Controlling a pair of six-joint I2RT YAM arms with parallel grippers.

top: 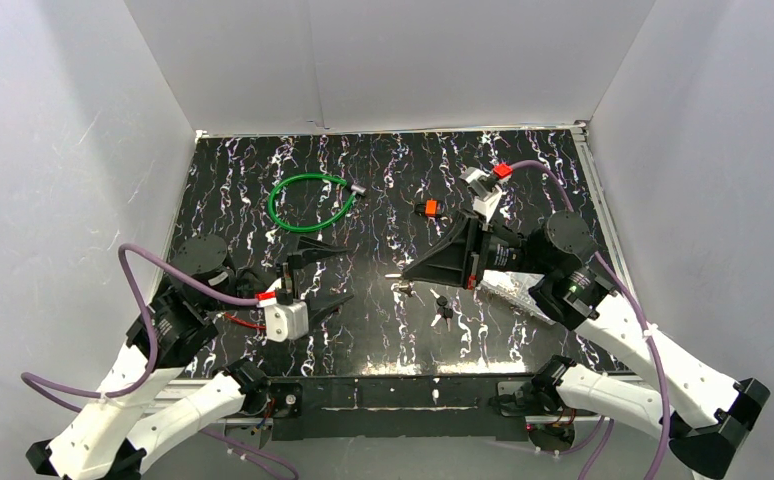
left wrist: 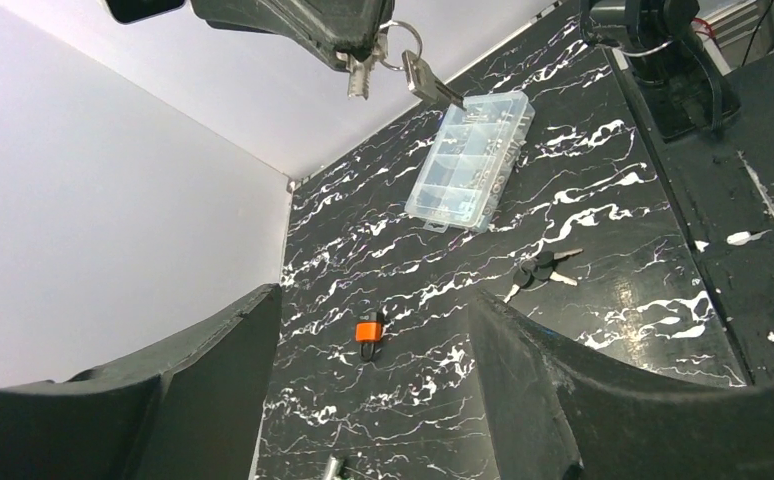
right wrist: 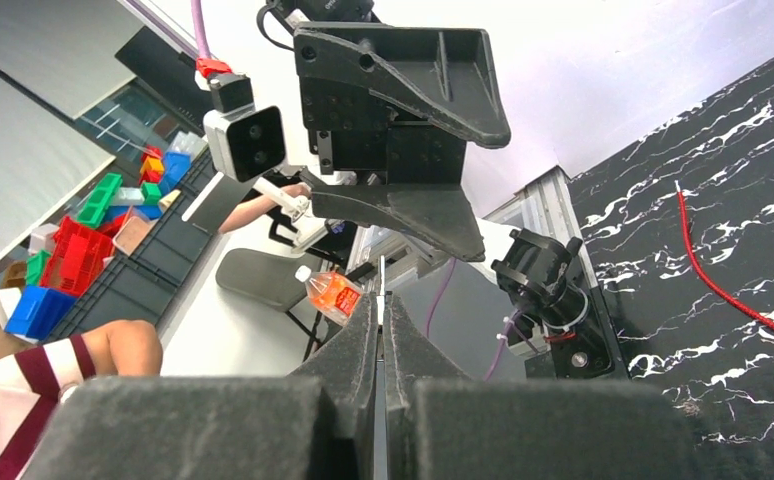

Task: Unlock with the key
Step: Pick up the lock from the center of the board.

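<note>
A small orange padlock (top: 429, 208) lies on the black marbled table toward the back middle; in the left wrist view the padlock (left wrist: 368, 332) sits beyond my open fingers. My right gripper (top: 408, 275) hovers above the table centre, shut on a silver key (top: 394, 277) that points left. A ring with another key (left wrist: 430, 80) dangles from it. In the right wrist view the key's thin blade (right wrist: 380, 285) sticks out between the closed pads of the right gripper (right wrist: 380, 300). My left gripper (top: 348, 273) faces it, open and empty, and appears open in its own view too (left wrist: 375, 297).
A green cable lock (top: 308, 200) lies coiled at the back left. A black-headed key bunch (top: 443, 310) rests under the right gripper. A clear compartment box (left wrist: 468, 160) lies beneath the right arm. White walls enclose the table on three sides.
</note>
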